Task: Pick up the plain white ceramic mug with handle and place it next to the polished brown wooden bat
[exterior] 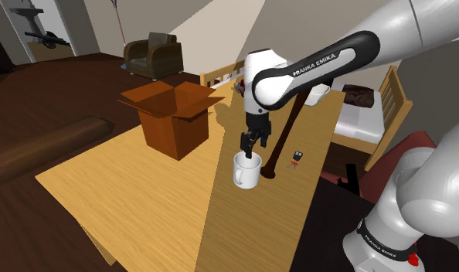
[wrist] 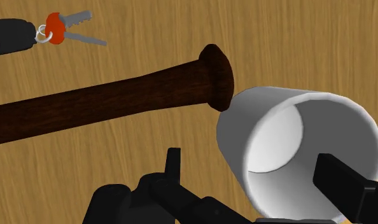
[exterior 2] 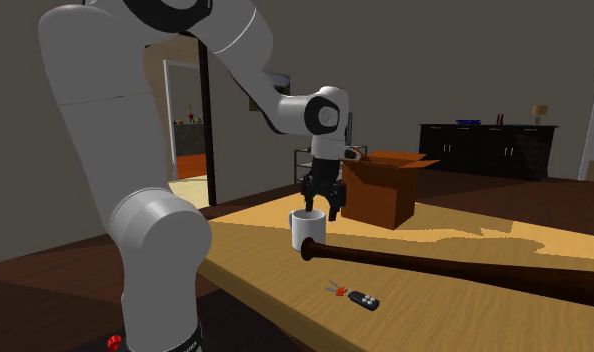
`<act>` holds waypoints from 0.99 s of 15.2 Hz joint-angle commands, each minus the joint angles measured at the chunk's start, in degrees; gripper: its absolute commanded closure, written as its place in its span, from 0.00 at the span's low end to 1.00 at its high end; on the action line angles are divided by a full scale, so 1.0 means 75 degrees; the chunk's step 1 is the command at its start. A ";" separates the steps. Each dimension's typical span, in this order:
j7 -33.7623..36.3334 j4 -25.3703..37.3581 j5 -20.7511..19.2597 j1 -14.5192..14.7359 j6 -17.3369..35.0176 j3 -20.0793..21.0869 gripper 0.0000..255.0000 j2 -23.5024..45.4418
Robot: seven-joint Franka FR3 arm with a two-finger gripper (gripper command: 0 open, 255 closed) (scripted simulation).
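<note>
My black claw (exterior: pixel 250 149) hung released, fingers spread, just above the plain white handled mug (exterior: pixel 246 174), with one side of its rim between them. The knob of the dark brown wooden bat (wrist: pixel 105 105) lay just beyond.

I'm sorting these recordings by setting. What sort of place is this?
Probably a living area in a home: there is a brown armchair and a long dark sideboard with a lamp on it.
</note>
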 commanded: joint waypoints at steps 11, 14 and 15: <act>0.0012 -0.0444 0.0031 0.0023 0.0858 0.0030 0.00 0.0404; 0.0011 -0.0443 0.0031 0.0023 0.0857 0.0030 0.00 0.0404; 0.0011 -0.0443 0.0031 0.0023 0.0857 0.0030 1.00 0.0404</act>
